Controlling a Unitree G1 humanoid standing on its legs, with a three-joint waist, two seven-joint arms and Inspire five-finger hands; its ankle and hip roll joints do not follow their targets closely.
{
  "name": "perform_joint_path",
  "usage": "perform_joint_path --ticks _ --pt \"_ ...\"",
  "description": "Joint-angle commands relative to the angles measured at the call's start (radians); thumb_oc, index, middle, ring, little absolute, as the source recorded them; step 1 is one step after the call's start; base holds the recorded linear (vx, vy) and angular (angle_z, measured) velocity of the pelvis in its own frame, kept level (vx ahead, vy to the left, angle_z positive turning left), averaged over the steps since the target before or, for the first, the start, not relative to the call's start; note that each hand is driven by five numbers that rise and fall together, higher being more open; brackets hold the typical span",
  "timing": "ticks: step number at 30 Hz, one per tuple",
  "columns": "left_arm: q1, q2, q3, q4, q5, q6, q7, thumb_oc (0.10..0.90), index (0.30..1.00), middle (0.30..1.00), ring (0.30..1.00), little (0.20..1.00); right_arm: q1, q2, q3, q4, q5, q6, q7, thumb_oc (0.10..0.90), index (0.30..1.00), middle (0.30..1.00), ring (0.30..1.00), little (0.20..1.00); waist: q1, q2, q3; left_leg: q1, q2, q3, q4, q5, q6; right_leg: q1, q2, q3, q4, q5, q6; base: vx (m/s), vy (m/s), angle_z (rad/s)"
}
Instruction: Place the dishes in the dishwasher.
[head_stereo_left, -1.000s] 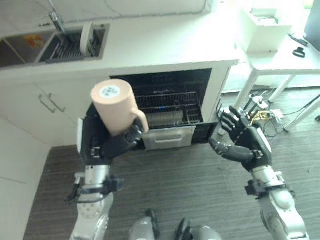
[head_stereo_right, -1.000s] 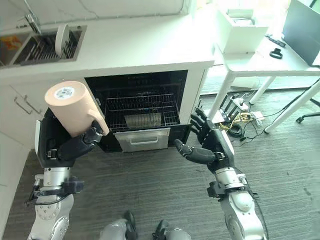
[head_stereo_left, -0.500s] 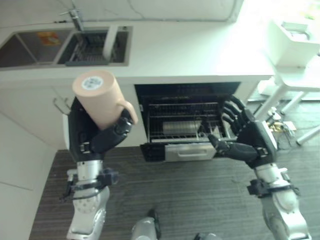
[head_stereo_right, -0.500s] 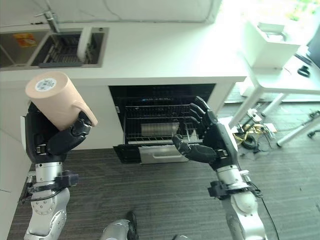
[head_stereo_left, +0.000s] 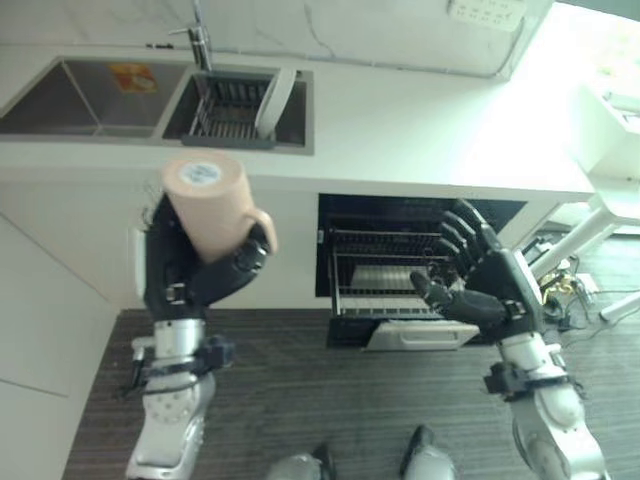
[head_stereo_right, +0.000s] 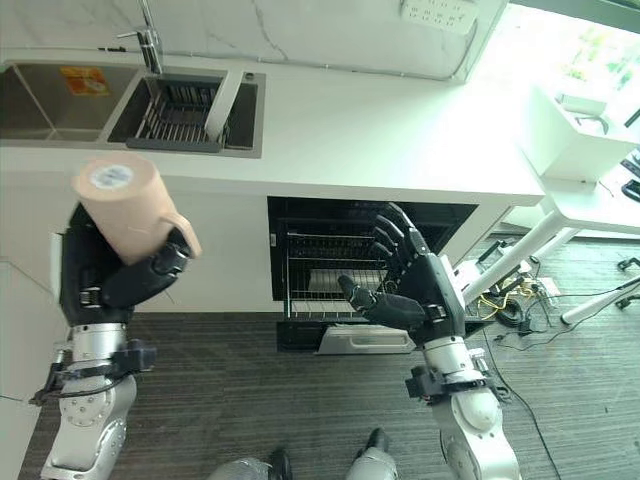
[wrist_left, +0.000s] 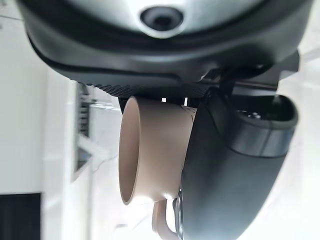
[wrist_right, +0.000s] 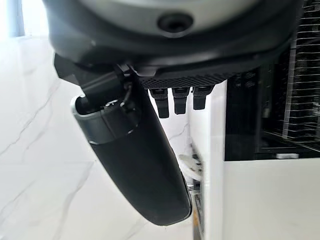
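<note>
Left hand (head_stereo_left: 200, 275) curled round beige mug (head_stereo_left: 210, 205), held upside down, base up, handle toward right, raised in front of white counter (head_stereo_left: 400, 120). Right hand (head_stereo_right: 415, 285) empty, fingers spread wide, in front of open dishwasher (head_stereo_left: 420, 260). Wire rack (head_stereo_right: 325, 270) pulled partly out, door (head_stereo_left: 420, 335) down. Plate (head_stereo_left: 272, 95) on edge in sink rack (head_stereo_left: 225, 105), far left.
</note>
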Motion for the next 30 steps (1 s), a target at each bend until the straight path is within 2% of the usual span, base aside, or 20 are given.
perform_joint_path --ticks 1,2,4,5,7,9,10,13,14,15,17,19,20,23,30 --pt "-0.063 0.043 0.05 -0.215 0.003 -0.085 -0.024 0.4 0.3 0.3 0.3 0.3 -0.076 -0.027 -0.062 -0.077 0.045 -0.075 -0.009 0.8 0.9 0.9 0.9 0.9 0.01 0.007 -0.054 0.101 0.212 -0.056 -0.106 0.023 -0.022 0.037 0.01 -0.069 0.042 -0.046 0.075 0.25 -0.429 0.39" --pt "-0.062 0.04 0.049 -0.218 0.008 -0.078 -0.017 0.4 0.3 0.3 0.3 0.3 -0.082 -0.031 -0.062 -0.075 0.053 -0.068 -0.011 0.8 0.9 0.9 0.9 0.9 0.01 0.007 -0.058 0.106 0.222 -0.056 -0.106 0.027 -0.028 0.04 0.016 -0.078 0.042 -0.06 0.073 0.27 -0.449 0.42" --pt "-0.048 0.035 0.045 -0.226 0.015 -0.061 0.021 0.4 0.3 0.3 0.3 0.3 -0.114 -0.057 -0.057 -0.064 0.09 -0.026 -0.009 0.8 0.9 0.9 0.9 0.9 0.007 0.015 -0.069 0.154 0.264 -0.061 -0.106 0.034 -0.06 0.047 0.075 -0.082 0.042 -0.109 0.064 0.31 -0.544 0.18" --pt "-0.043 0.035 0.044 -0.223 0.026 -0.065 0.042 0.4 0.3 0.3 0.3 0.3 -0.133 -0.074 -0.054 -0.054 0.103 -0.02 0.005 0.8 0.9 0.9 0.9 0.9 0.004 0.02 -0.076 0.17 0.275 -0.063 -0.106 0.083 -0.076 0.049 0.117 -0.077 0.042 -0.135 0.035 0.26 -0.56 -0.09" --pt "-0.046 0.035 0.039 -0.218 0.042 -0.068 0.054 0.4 0.3 0.3 0.3 0.3 -0.144 -0.092 -0.061 -0.045 0.129 -0.002 0.008 0.8 0.9 0.9 0.9 0.9 0.001 0.013 -0.083 0.17 0.278 -0.029 -0.106 0.186 -0.086 0.062 0.143 -0.08 0.042 -0.163 -0.001 0.18 -0.427 -0.16" --pt "-0.057 0.031 0.023 -0.212 0.048 -0.073 0.048 0.4 0.3 0.3 0.3 0.3 -0.143 -0.106 -0.073 -0.03 0.154 -0.001 0.021 0.8 0.9 0.9 0.9 0.9 -0.004 0.006 -0.075 0.186 0.277 0.037 -0.106 0.246 -0.094 0.103 0.155 -0.102 0.042 -0.196 -0.029 0.16 -0.364 0.13" --pt "-0.064 0.025 0.008 -0.204 0.049 -0.084 0.037 0.4 0.3 0.3 0.3 0.3 -0.134 -0.115 -0.081 -0.027 0.149 -0.016 0.021 0.8 0.9 0.9 0.9 0.9 -0.009 0.002 -0.067 0.163 0.263 0.076 -0.065 0.249 -0.088 0.124 0.159 -0.115 0.042 -0.21 -0.04 0.13 -0.294 0.24" --pt "-0.06 0.016 -0.004 -0.194 0.057 -0.099 0.012 0.4 0.3 0.3 0.3 0.3 -0.138 -0.119 -0.083 -0.021 0.154 -0.01 0.037 0.8 0.9 0.9 0.9 0.9 -0.009 0.01 -0.063 0.146 0.189 0.075 -0.106 0.171 -0.051 0.127 0.164 -0.109 0.042 -0.21 -0.029 0.09 -0.05 0.33" --pt "-0.043 0.016 -0.001 -0.193 0.065 -0.105 0.011 0.4 0.3 0.3 0.3 0.3 -0.141 -0.11 -0.073 -0.016 0.153 -0.009 0.051 0.8 0.9 0.9 0.9 0.9 -0.008 0.035 -0.06 0.112 0.171 0.044 -0.106 0.115 -0.037 0.118 0.192 -0.09 0.042 -0.203 -0.018 0.09 0.049 0.16" --pt "-0.039 0.016 0.0 -0.192 0.068 -0.106 0.012 0.4 0.3 0.3 0.3 0.3 -0.142 -0.106 -0.071 -0.015 0.155 -0.006 0.056 0.8 0.9 0.9 0.9 0.9 -0.009 0.04 -0.06 0.105 0.168 0.037 -0.106 0.104 -0.034 0.115 0.199 -0.085 0.042 -0.202 -0.016 0.06 0.067 0.06" --pt "-0.038 0.024 0.001 -0.18 0.069 -0.104 0.006 0.4 0.3 0.3 0.3 0.3 -0.143 -0.09 -0.063 -0.012 0.163 0.003 0.081 0.8 0.9 0.9 0.9 0.9 -0.009 0.059 -0.058 0.061 0.186 0.038 -0.106 0.106 -0.039 0.119 0.222 -0.084 0.042 -0.208 -0.014 0.07 0.046 -0.1" --pt "-0.07 0.028 -0.03 -0.144 0.146 -0.085 0.038 0.4 0.3 0.3 0.3 0.3 -0.169 -0.084 -0.041 0.012 0.198 0.021 0.146 0.8 0.9 0.9 0.9 0.9 -0.004 0.062 -0.071 0.046 0.185 -0.014 -0.106 0.084 -0.037 0.117 0.228 -0.086 0.042 -0.216 -0.014 0.07 0.143 -0.38" --pt "-0.087 0.039 -0.035 -0.112 0.165 -0.072 0.033 0.4 0.3 0.3 0.3 0.3 -0.168 -0.084 -0.047 0.014 0.259 0.048 0.193 0.8 0.9 0.9 0.9 0.9 -0.011 0.06 -0.085 0.055 0.202 0.011 -0.106 0.076 -0.04 0.12 0.215 -0.107 0.042 -0.214 -0.005 0.04 0.142 -0.39" --pt "-0.104 0.05 -0.052 -0.071 0.216 -0.071 0.005 0.4 0.3 0.3 0.3 0.3 -0.161 -0.068 -0.044 0.016 0.311 0.066 0.239 0.8 0.9 0.9 0.9 0.9 -0.019 0.057 -0.091 0.076 0.204 0.014 -0.106 0.057 -0.034 0.132 0.203 -0.125 0.042 -0.208 0.002 0.07 0.082 -0.07" --pt "-0.182 0.093 -0.123 0.032 0.367 -0.065 0.016 0.4 0.3 0.3 0.3 0.3 -0.224 -0.043 -0.011 0.05 0.386 0.095 0.263 0.8 0.9 0.9 0.9 0.9 -0.026 0.061 -0.103 0.106 0.196 0.022 -0.106 0.034 -0.021 0.146 0.191 -0.147 0.042 -0.199 0.006 0.06 0.062 0.11"
